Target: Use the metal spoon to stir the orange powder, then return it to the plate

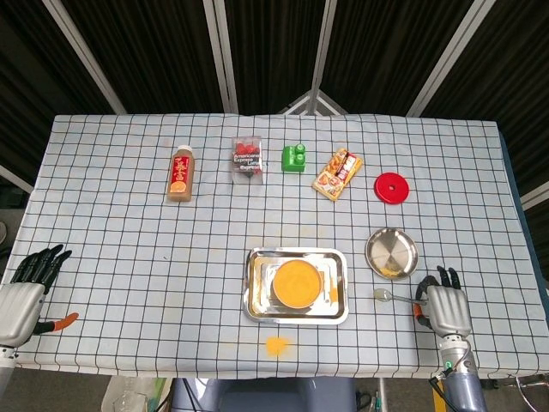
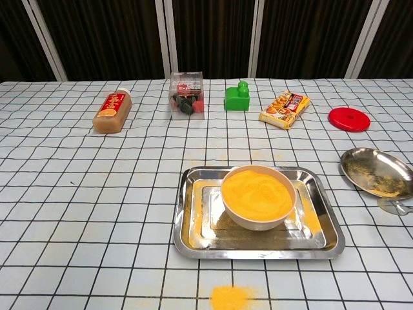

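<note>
I'm seeing the bowl of orange powder [image 2: 257, 194] sitting in the tray [image 2: 187, 234] at lower centre, the metal spoon [image 2: 395, 206] held up off the table just below the plate [image 2: 376, 172] at right.

Right hand [image 1: 447, 307] sits at the near right corner of the table [image 1: 103, 206], back of the hand up, fingers pointing away from the robot, holding the metal spoon [image 1: 390, 297] by the handle; its forearm runs off the near edge. Left hand [image 1: 23, 292] hovers at the near left corner of the table, dark fingers spread, holding nothing. Neither hand shows in the chest view.
</note>
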Controlling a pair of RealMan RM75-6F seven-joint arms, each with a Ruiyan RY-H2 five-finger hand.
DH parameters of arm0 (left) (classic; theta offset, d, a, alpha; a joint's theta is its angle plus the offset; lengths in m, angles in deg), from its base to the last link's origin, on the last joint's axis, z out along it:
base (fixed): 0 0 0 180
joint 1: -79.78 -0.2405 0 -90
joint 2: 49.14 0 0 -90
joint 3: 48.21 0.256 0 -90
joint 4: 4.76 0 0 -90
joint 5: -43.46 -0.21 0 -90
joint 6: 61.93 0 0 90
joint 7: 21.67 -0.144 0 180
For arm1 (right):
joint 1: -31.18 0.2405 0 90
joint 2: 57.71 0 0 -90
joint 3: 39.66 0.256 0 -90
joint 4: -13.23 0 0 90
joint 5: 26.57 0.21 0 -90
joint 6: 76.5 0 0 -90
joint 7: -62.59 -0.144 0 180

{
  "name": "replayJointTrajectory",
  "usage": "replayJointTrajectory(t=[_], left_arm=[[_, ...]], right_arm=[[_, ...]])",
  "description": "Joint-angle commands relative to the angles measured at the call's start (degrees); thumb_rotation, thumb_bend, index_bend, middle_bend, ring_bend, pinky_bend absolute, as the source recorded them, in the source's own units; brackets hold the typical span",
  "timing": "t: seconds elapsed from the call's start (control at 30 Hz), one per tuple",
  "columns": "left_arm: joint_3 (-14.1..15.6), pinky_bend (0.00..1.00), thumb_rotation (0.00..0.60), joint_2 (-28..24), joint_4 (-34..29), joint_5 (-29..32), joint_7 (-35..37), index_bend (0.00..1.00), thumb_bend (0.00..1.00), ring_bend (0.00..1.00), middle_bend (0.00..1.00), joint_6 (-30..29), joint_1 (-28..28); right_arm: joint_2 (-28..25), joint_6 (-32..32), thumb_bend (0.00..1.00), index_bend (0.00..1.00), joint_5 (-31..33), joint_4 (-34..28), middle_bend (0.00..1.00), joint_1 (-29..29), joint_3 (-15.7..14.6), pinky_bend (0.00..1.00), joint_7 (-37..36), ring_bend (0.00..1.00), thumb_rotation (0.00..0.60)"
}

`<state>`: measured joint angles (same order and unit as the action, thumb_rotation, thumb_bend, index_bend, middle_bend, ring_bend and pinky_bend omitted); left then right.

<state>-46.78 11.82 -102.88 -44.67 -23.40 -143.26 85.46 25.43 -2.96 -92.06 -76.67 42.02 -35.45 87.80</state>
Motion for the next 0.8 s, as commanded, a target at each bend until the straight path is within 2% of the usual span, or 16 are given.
replayJointTrajectory(t=[0.03, 0.17, 0.27, 0.8], left_arm=[[0.0, 0.0, 0.6, 0.0, 0.0, 0.0, 0.0, 0.0, 0.0, 0.0, 0.0, -0.1, 0.0], [0.0, 0.0, 0.6, 0.0, 0.0, -0.1, 0.1, 0.0, 0.0, 0.0, 0.0, -0.1, 0.0], [0.0, 0.0, 0.6, 0.0, 0.0, 0.0, 0.1, 0.0, 0.0, 0.0, 0.0, 0.0, 0.0], [0.0, 0.0, 0.6, -0.2, -0.1, -0.1, 0.6, 0.0, 0.0, 0.0, 0.0, 0.1, 0.1]], right_arm=[[-0.3, 0.4, 0.48, 0.61, -0.3, -0.3, 0.38, 0.0, 0.4, 0.0, -0.7, 0.17, 0.6], [-0.7, 0.9, 0.49, 0.61, -0.6, -0.7, 0.49, 0.1, 1.0, 0.0, -1.3, 0.31, 0.6], [-1.0, 1.1, 0.5, 0.61, -0.6, -1.2, 0.53, 0.2, 1.4, 0.0, -1.7, 0.36, 0.6], [-0.7, 2.6, 0.53, 0.64, -0.6, -3.1, 0.58, 1.4, 2.4, 0.0, 2.5, 0.4, 0.6]])
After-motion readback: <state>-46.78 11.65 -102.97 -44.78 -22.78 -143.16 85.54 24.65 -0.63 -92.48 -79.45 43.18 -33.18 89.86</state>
